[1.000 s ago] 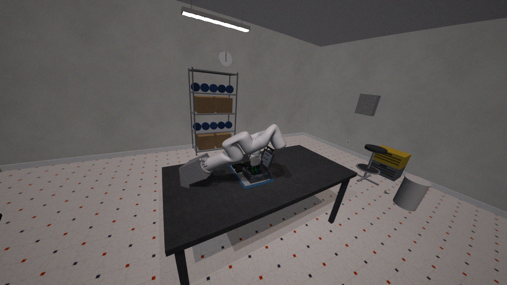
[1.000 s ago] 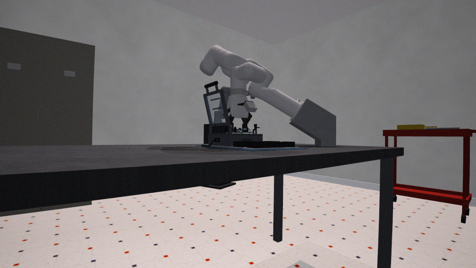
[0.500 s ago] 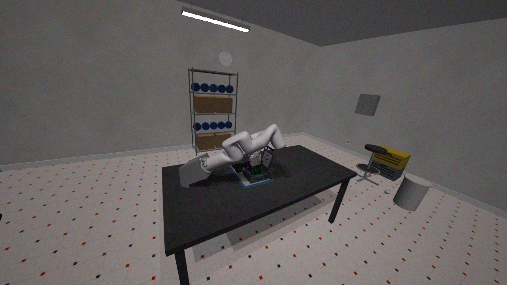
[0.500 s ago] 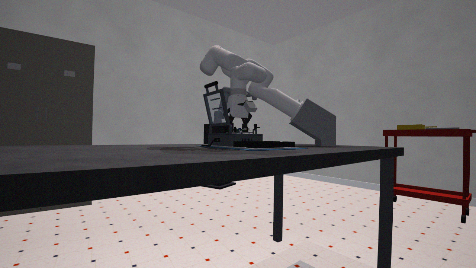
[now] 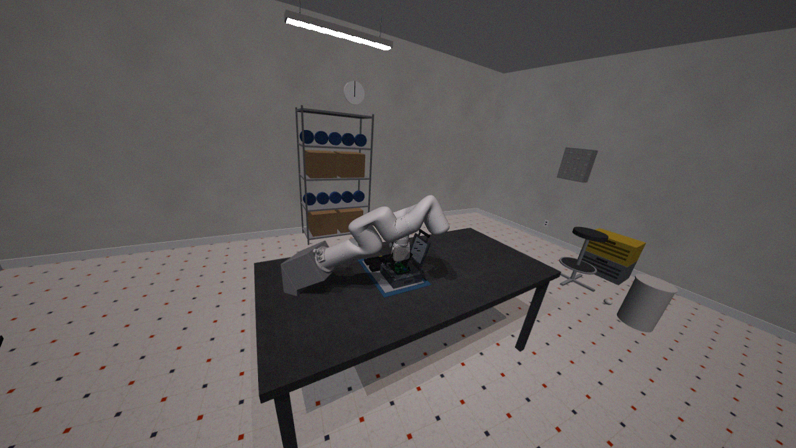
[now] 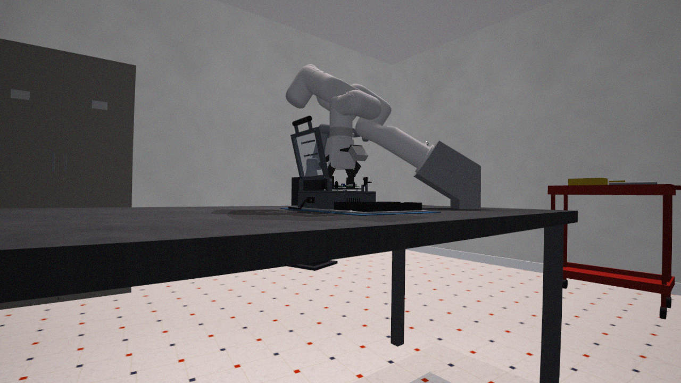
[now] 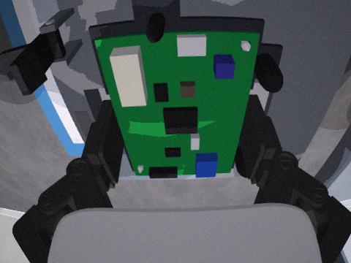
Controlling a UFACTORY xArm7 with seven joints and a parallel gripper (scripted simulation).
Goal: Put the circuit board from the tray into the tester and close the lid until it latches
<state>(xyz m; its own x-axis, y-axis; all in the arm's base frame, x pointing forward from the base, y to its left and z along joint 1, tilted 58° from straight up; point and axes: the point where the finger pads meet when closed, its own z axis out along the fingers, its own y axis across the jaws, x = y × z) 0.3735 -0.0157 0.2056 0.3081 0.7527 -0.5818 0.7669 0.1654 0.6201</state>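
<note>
Above the open tester (image 5: 408, 279) (image 6: 321, 199) (image 7: 212, 24), the circuit board (image 5: 400, 268) (image 6: 343, 186) (image 7: 219, 109) lies between the gripper's (image 5: 400, 264) (image 6: 350, 181) (image 7: 183, 140) fingers, pinched by its long edges.

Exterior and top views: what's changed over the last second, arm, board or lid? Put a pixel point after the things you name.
Nothing has clearly changed; any shift of the arm (image 5: 384, 223) (image 6: 352, 102) or the gripper (image 5: 400, 264) (image 6: 350, 180) (image 7: 180, 114) is too slight to call. The board (image 5: 398, 267) (image 6: 346, 186) (image 7: 146, 142) is still at the tester, fingers at its sides, and the lid (image 5: 420, 250) (image 6: 323, 152) stays raised. No grasp or release shows.
</note>
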